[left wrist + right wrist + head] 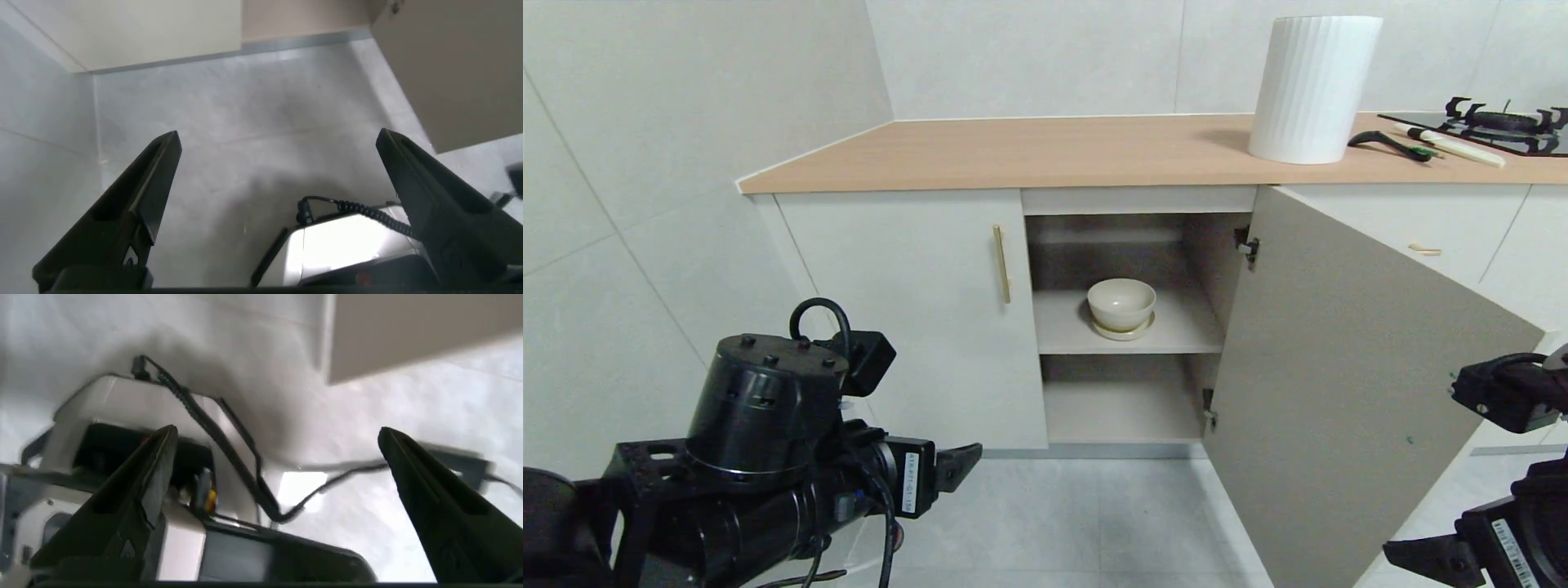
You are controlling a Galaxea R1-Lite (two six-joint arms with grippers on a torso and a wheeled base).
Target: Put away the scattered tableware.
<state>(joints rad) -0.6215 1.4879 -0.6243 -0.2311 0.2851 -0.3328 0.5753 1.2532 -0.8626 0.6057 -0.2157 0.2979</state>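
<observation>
Closest to me, the left gripper (278,139) hangs low above the grey floor (270,106), jaws spread wide with nothing between them. The right gripper (278,433) is the same, jaws wide and empty, low on my right near the open cabinet door (1339,367). The tableware I can see is a cream bowl (1121,302), round and glossy. It sits upright on a matching small plate (1123,331) on the upper shelf (1184,327) inside the cabinet. On the worktop (1029,151) stands a white ribbed cylinder (1313,90).
</observation>
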